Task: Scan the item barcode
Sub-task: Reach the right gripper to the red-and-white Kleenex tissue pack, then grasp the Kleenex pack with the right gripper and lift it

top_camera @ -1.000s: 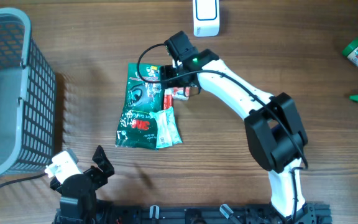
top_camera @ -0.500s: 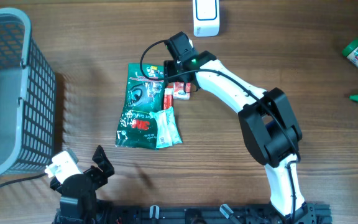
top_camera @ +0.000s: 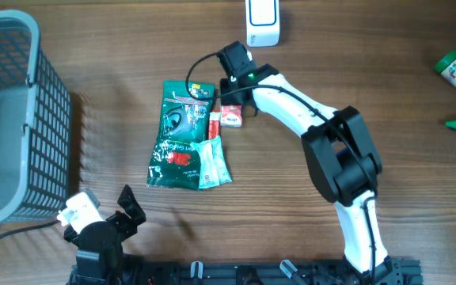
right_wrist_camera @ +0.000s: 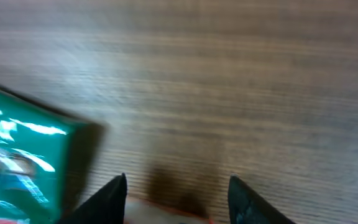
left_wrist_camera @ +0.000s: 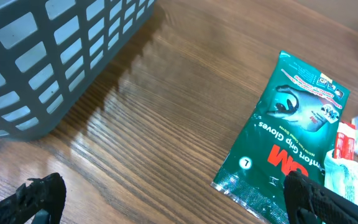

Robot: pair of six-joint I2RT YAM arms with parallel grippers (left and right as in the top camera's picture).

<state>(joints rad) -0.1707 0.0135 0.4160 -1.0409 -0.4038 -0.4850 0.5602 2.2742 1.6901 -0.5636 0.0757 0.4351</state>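
The small red-and-white packet (top_camera: 229, 117), toward the table's (top_camera: 386, 87) far edge just beside the green 3M glove pack (top_camera: 179, 134), looks light, flimsy and crushable to me, so I'd pinch its short sides gently; my right jaws straddle it half-closed, whether gripping I cannot tell, and my left jaws stand wide and empty.

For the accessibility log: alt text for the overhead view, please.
The right gripper hangs over a small red-and-white packet beside a green glove pack on a wooden table. Grey basket left, white device at top; left gripper parked bottom-left.
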